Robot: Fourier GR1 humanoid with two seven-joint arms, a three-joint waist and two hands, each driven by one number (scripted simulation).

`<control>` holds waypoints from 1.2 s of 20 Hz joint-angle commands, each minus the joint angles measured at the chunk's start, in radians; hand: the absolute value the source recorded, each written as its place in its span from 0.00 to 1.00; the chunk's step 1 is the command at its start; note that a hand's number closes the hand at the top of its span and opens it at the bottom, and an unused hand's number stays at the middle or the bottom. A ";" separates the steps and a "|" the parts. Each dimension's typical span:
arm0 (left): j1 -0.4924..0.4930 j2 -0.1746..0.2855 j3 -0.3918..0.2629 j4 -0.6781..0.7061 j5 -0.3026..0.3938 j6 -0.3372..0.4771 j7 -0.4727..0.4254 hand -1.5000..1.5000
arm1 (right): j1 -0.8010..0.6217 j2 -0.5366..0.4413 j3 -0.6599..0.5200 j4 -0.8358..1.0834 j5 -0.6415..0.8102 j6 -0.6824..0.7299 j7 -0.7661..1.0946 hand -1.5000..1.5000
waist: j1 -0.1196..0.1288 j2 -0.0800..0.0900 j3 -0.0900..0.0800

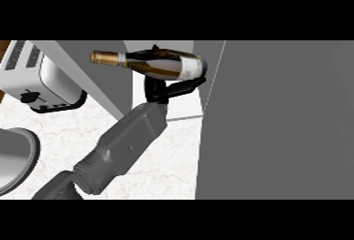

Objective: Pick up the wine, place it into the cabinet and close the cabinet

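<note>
The wine bottle (162, 64) is dark with a gold foil neck and a cream label. It lies on its side in the air, neck pointing left. My left hand (160, 91) is shut on it from below, with fingers curled round the body near the label. The bottle hangs at the opening of the cabinet, above its white shelf floor (185, 107). The cabinet's grey door (276, 117) stands open and fills the right side of the view. My right hand does not show.
A silver toaster (38, 77) with a black base sits on the marble counter (69, 126) at the upper left. A grey round dish (14, 159) lies at the left edge. A slanted grey cabinet panel (93, 79) stands left of the opening.
</note>
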 commanded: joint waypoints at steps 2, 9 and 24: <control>-0.031 0.000 -0.054 -0.006 -0.025 0.000 -0.009 0.00 | -0.010 0.002 -0.006 -0.011 0.009 -0.021 0.022 0.00 | 0.022 -0.005 0.000; 0.015 0.000 -0.059 -0.056 0.023 0.016 -0.097 0.00 | 0.029 0.005 0.005 -0.046 0.001 -0.015 0.018 0.00 | 0.018 -0.006 0.000; 0.112 0.000 -0.190 -0.223 0.064 -0.011 -0.142 0.00 | 0.009 -0.011 -0.022 -0.008 0.017 -0.023 0.027 0.00 | 0.074 -0.020 0.001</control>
